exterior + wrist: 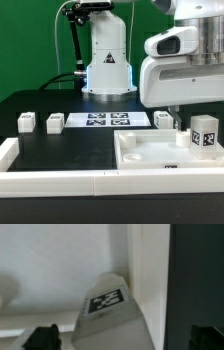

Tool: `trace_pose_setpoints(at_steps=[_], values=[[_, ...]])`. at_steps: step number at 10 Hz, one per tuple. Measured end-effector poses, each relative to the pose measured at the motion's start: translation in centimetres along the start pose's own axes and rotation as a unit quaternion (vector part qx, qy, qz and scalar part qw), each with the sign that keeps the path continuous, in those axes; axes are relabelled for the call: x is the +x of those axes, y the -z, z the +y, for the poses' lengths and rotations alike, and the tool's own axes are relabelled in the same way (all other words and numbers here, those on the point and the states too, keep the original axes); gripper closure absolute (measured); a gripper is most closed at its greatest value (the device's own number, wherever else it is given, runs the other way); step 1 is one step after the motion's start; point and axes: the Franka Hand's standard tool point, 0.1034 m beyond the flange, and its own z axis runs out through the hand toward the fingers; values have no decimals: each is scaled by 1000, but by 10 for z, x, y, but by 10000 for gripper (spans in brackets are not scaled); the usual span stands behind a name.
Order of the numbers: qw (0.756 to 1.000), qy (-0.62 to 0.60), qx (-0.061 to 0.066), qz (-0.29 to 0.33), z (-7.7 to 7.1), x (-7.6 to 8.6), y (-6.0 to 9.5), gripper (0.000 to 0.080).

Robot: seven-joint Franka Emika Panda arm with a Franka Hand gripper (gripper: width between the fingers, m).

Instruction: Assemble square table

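We judge the step in hand is fitting a leg. One post (205, 135) stands on the slab's (140, 156) recessed face, lower right of the exterior view, close against its rim. The gripper (178, 127) hangs just beside it, fingers (42, 338) spread wide and holding nothing. Next we'd centre over the post, pinch it and twist. Three spare posts (53, 123) sit mid-frame.

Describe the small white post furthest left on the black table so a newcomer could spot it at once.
On the black table, find the marker board lying flat before the robot's base. Two small white posts stand to the exterior view's left of it. The leftmost post is yours: it sits closest to the white rail, while the second post stands between it and the board.
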Motion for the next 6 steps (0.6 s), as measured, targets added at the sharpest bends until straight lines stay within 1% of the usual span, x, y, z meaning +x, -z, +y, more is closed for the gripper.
trace_pose_setpoints(at_steps=[1, 3, 5, 6], values=[[999, 34, -2, 1, 1, 0, 0, 150], [998, 59, -2, 1, 3, 0, 0, 159], [998, 58, -2, 1, 4, 1, 0, 506], [998, 58, -2, 1, 4, 1, 0, 506]])
